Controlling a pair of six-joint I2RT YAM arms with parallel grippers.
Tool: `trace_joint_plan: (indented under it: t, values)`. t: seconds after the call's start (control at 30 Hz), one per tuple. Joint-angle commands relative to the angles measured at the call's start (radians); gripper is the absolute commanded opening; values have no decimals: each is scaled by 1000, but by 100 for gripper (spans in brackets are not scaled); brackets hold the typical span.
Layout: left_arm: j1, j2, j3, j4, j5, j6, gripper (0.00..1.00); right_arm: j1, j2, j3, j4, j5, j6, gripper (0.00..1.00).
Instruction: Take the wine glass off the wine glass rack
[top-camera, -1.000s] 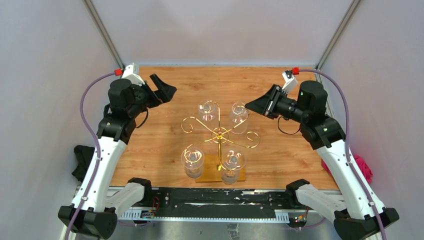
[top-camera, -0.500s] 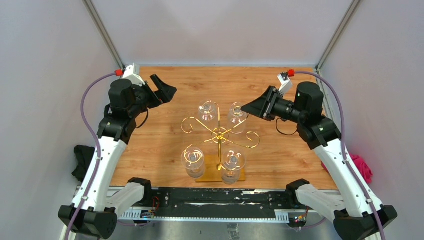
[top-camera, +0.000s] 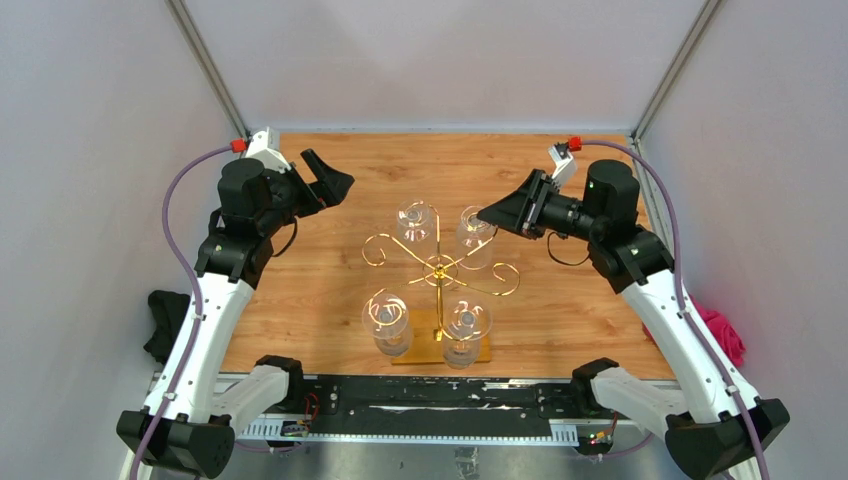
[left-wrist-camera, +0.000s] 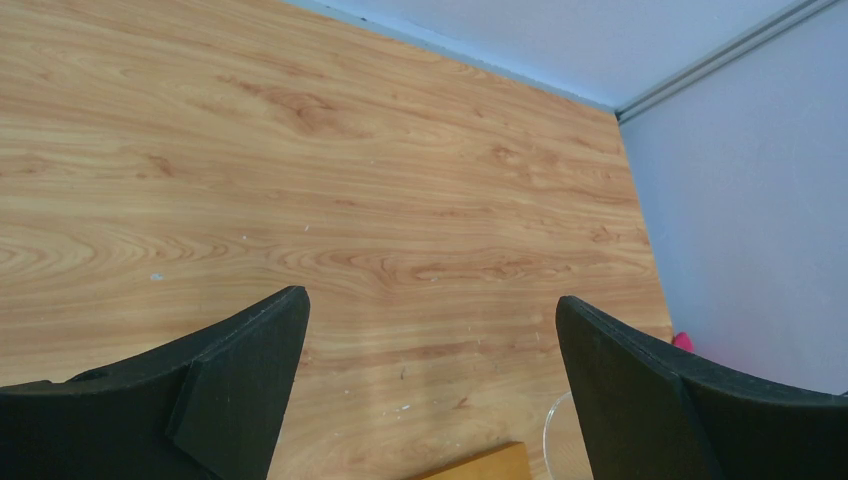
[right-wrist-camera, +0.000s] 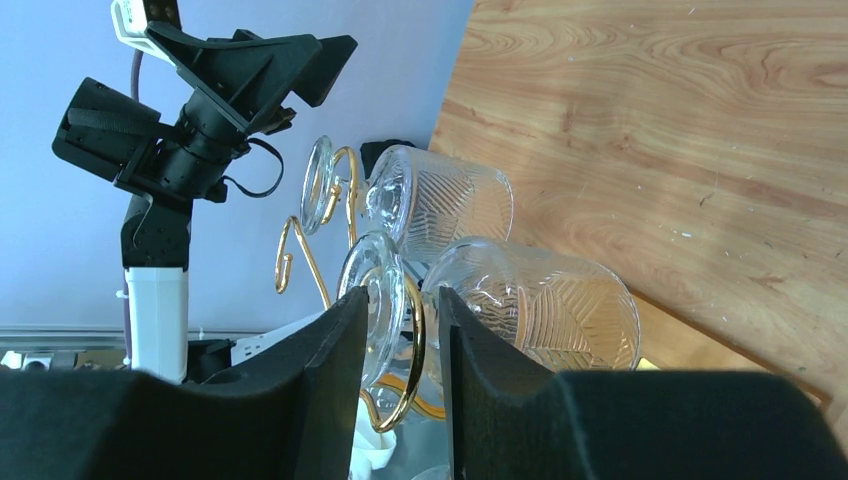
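Note:
The wine glass rack (top-camera: 440, 268) is a gold wire stand on a wooden base (top-camera: 425, 352), mid-table. Several patterned wine glasses hang upside down from its scroll arms. My right gripper (top-camera: 484, 214) has its tips at the back right wine glass (top-camera: 476, 238). In the right wrist view, this open gripper (right-wrist-camera: 400, 295) straddles that glass's foot (right-wrist-camera: 372, 268) and a gold wire loop (right-wrist-camera: 412, 330), its jaws narrowly apart. The bowl (right-wrist-camera: 545, 305) lies just right of the fingers. My left gripper (top-camera: 325, 180) hovers wide open at the back left, holding nothing (left-wrist-camera: 430, 310).
Another hanging glass (right-wrist-camera: 440, 200) sits just beyond the near one. The left arm (right-wrist-camera: 200, 110) shows behind the rack. A pink cloth (top-camera: 725, 335) lies off the right edge and a dark cloth (top-camera: 165, 325) off the left. Walls enclose three sides.
My right gripper has moved slightly left at the back right glass. The left arm and the other glasses have not moved.

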Motion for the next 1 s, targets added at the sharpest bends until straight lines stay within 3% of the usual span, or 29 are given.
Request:
trace_joint_plan:
  t: [0.0, 0.1, 0.17, 0.43, 0.73, 0.97]
  values:
    - [-7, -4, -8, 16, 14, 4, 100, 12, 15, 9, -2, -34, -3, 34]
    - [-7, -2, -8, 16, 15, 2, 100, 14, 31, 22, -33, -41, -21, 22]
    - [-7, 0, -8, 17, 17, 3, 100, 13, 34, 34, -55, -32, -36, 19]
    - [-7, -2, -7, 17, 23, 4, 100, 14, 16, 68, -113, 41, -75, 21]
    - [-7, -11, -7, 19, 30, 5, 100, 12, 5, 80, -143, 79, -103, 32]
    - [-7, -12, -9, 21, 31, 1, 100, 11, 4, 97, -158, 104, -124, 31]
